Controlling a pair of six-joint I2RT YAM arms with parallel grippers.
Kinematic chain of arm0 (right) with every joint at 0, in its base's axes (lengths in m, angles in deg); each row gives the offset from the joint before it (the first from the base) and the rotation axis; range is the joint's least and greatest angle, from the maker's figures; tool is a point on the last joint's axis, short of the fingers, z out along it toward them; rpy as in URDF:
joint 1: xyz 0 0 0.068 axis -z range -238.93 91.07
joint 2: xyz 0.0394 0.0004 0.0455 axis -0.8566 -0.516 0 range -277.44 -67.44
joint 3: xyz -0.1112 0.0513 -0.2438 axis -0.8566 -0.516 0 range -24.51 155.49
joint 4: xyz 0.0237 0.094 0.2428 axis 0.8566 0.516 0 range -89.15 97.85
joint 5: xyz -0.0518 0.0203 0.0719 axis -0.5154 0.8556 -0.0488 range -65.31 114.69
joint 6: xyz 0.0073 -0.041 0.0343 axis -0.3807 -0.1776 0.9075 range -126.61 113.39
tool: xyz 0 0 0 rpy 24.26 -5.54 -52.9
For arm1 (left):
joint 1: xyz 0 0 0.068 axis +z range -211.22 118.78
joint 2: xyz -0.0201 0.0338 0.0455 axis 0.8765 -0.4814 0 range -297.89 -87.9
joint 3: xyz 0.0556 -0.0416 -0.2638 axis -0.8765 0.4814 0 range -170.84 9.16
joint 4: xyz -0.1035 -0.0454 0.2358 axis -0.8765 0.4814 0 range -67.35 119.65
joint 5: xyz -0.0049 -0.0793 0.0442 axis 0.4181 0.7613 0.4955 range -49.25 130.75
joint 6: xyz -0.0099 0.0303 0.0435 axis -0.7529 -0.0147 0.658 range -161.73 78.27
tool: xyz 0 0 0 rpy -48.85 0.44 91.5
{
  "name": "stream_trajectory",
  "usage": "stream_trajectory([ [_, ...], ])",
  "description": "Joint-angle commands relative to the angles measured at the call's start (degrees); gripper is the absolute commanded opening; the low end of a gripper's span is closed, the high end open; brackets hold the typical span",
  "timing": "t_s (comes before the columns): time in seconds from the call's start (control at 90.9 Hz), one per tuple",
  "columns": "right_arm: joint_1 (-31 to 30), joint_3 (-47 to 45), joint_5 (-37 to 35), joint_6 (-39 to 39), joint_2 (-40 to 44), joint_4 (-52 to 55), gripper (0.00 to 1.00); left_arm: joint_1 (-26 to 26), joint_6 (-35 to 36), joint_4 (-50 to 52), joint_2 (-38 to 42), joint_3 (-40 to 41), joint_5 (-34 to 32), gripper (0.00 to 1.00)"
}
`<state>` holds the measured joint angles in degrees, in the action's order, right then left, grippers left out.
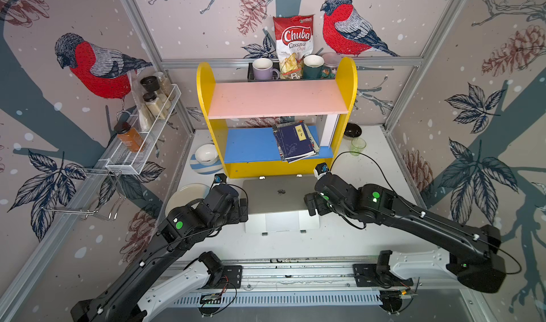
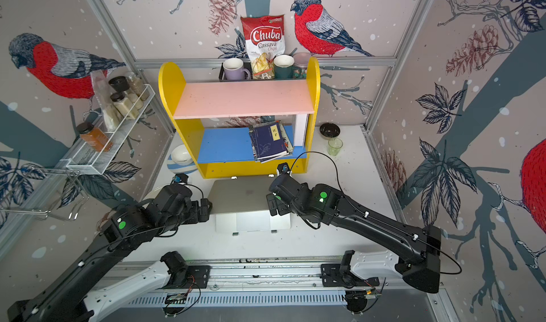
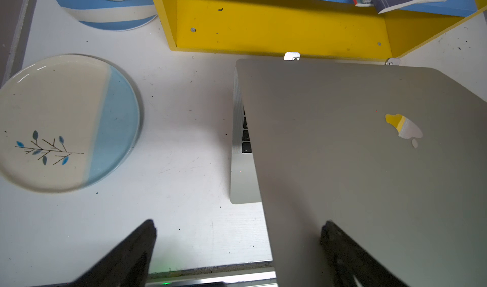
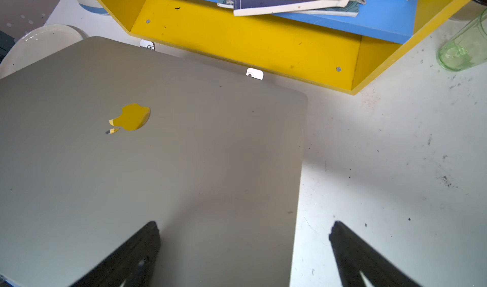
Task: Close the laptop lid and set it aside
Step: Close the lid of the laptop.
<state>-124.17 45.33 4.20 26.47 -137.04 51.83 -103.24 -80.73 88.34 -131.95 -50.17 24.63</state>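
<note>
Lid (image 1: 277,198) tilted, flanked by left pincer (image 1: 243,209), right pincer (image 1: 310,206)

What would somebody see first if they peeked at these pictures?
Probably the big red birds painted on the walls all around. Next comes the yellow shelf at the back in the middle, with a red chip bag standing above it. In front of the shelf sits a half-shut silver laptop, with the open left hand and right hand at its sides.
</note>
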Motion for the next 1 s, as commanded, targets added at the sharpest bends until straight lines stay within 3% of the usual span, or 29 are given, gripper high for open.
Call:
stream_trajectory([
  [0.0,-0.26,-0.81,0.36,1.32,0.45,-1.11,1.00,-0.17,-0.29,0.44,0.19,0.74,1.31,0.96],
  [0.99,-0.45,-8.21,2.13,3.31,0.54,-4.19,1.00,-0.17,-2.78,-0.23,3.51,7.61,3.18,0.96],
])
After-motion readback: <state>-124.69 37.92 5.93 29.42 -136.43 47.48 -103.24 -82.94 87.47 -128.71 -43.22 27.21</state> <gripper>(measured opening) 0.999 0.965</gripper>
